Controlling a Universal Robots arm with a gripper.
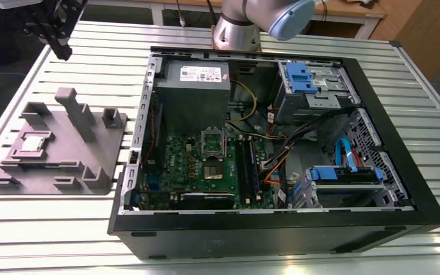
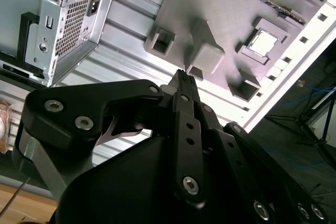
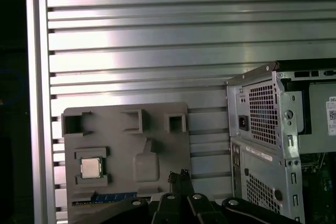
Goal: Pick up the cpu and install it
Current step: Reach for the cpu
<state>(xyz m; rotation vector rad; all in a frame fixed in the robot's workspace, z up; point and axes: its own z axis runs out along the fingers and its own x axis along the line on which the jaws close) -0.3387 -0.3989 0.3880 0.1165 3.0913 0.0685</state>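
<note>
The cpu [image 1: 35, 142] is a small silvery square chip lying flat in a recess of the grey plastic fixture [image 1: 90, 154], at the exterior view's left on the slatted table. It also shows in both wrist views as the cpu [image 2: 262, 43] and the cpu [image 3: 90, 167]. My black gripper [image 1: 62, 52] hangs high above the far end of the fixture, well clear of the chip. Both wrist views show the gripper [image 2: 181, 75] [image 3: 178, 174] shut with nothing between its fingers. The green motherboard [image 1: 197, 166] with its dark socket [image 1: 213, 171] lies inside the open computer case [image 1: 281, 223].
The case holds a grey power supply [image 1: 193, 77], blue drive bays [image 1: 304, 77] and loose cables [image 1: 281, 154]. A tall post rises from the fixture. The table edge [image 1: 6, 114] runs close beside the fixture.
</note>
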